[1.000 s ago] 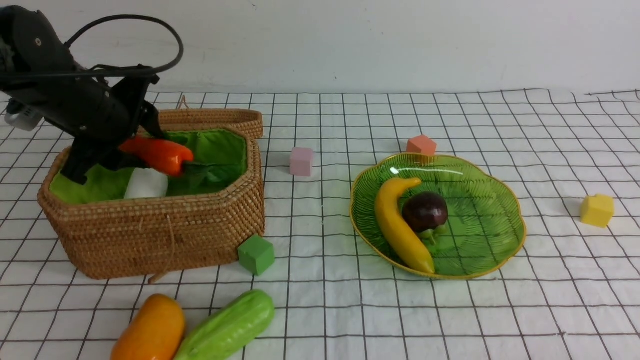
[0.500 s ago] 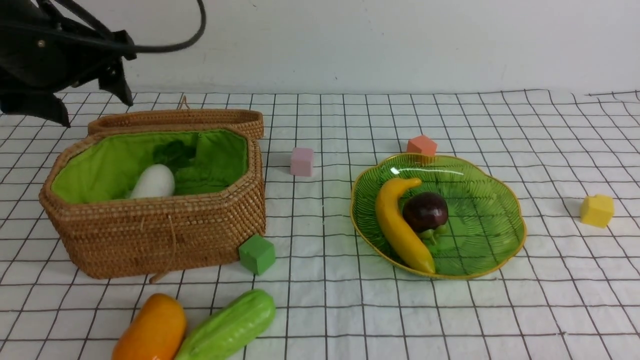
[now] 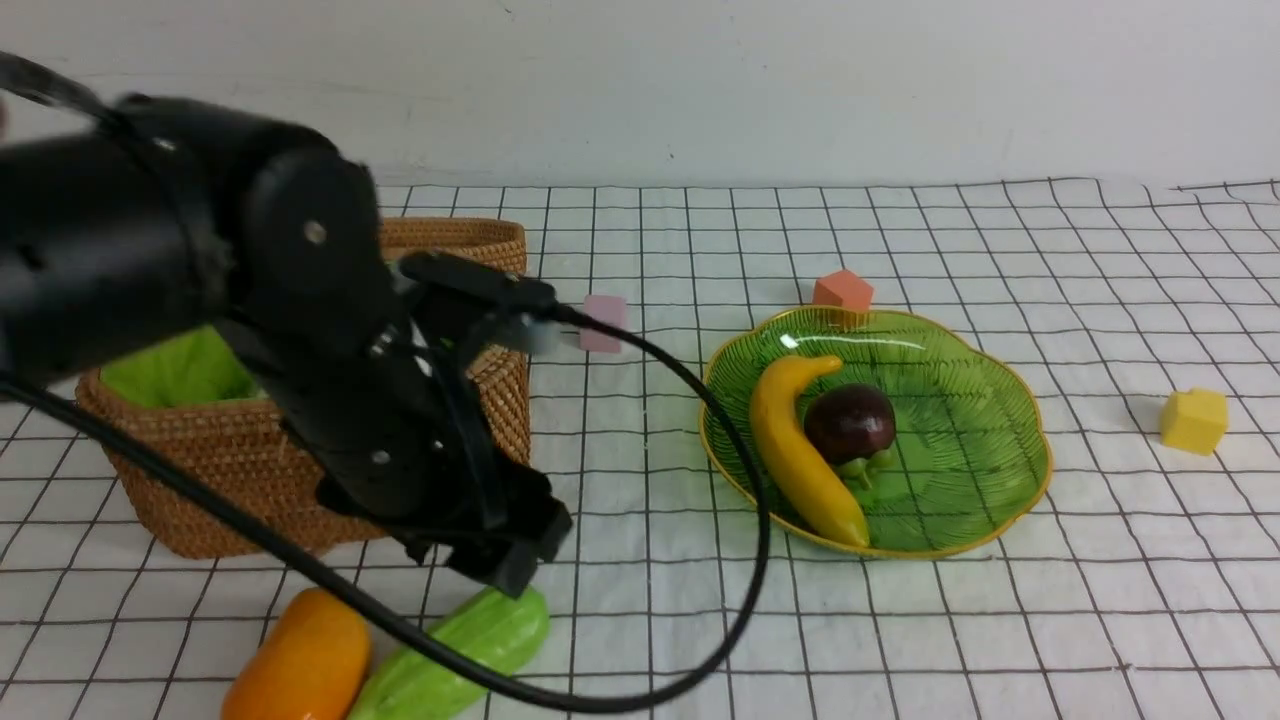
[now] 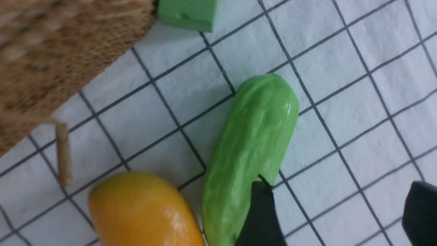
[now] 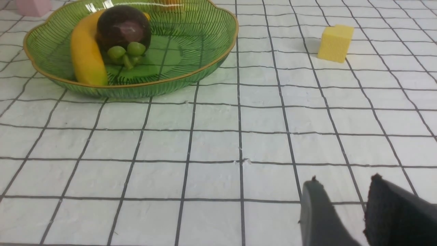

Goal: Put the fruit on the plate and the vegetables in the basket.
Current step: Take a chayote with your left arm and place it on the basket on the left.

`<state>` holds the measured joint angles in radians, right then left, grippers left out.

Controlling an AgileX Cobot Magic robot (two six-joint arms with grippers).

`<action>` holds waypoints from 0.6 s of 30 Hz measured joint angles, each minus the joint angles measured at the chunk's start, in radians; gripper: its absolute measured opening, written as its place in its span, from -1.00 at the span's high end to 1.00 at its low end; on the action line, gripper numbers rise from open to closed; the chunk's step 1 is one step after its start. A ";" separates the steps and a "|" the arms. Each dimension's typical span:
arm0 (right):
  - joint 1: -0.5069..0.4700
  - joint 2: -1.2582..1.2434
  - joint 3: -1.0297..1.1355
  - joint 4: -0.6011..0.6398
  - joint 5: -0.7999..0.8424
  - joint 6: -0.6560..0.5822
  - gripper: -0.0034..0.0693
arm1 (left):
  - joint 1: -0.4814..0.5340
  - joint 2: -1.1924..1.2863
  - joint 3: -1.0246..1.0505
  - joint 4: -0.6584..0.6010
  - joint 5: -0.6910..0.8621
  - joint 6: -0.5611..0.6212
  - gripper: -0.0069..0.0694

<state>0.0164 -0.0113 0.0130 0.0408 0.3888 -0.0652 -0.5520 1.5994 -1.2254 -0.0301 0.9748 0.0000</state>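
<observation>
My left arm [image 3: 200, 250] reaches across the front of the large brown woven wicker basket [image 3: 210, 460] and bends down. My left jaws hang low over the desk [image 3: 1000, 640] and its white checked cloth, aimed at the light-green toy cucumber [image 4: 251, 143]. These jaws are spread wide and empty. 1 black finger [image 4: 259, 215] overlaps the cucumber's end, and the other [image 4: 421, 212] stands over bare cloth.

The orange-yellow oval mango [image 4: 143, 208] lies right against the cucumber, in front of the basket. A small green cube [image 4: 187, 13] sits at the basket's corner. My arm blocks most of the basket's inside, so only a patch of green lining [image 3: 180, 375] shows. My black cable [image 3: 745, 560] loops across the near-left rim of the translucent green glass plate [image 3: 960, 450].

The long yellow banana [image 3: 800, 450] and round dark-purple mangosteen [image 3: 850, 420] lie touching on the plate. My right jaws hover low over the cloth, slightly parted, gripping nothing. Pink [image 3: 605, 320], orange [image 3: 842, 290] and yellow [image 3: 1193, 420] cubes sit apart on the cloth.
</observation>
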 joint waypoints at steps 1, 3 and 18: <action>0.000 0.000 0.000 0.000 0.000 0.000 0.25 | -0.014 0.029 0.000 0.021 -0.021 0.000 -0.59; 0.000 0.000 0.000 0.000 0.000 0.000 0.25 | -0.020 0.078 0.000 0.055 -0.044 -0.013 -0.67; 0.000 0.000 0.000 0.000 0.000 0.000 0.24 | -0.019 0.307 -0.051 0.058 -0.005 -0.014 -0.28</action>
<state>0.0164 -0.0113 0.0130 0.0408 0.3888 -0.0652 -0.5710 1.9061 -1.2768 0.0278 0.9699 -0.0138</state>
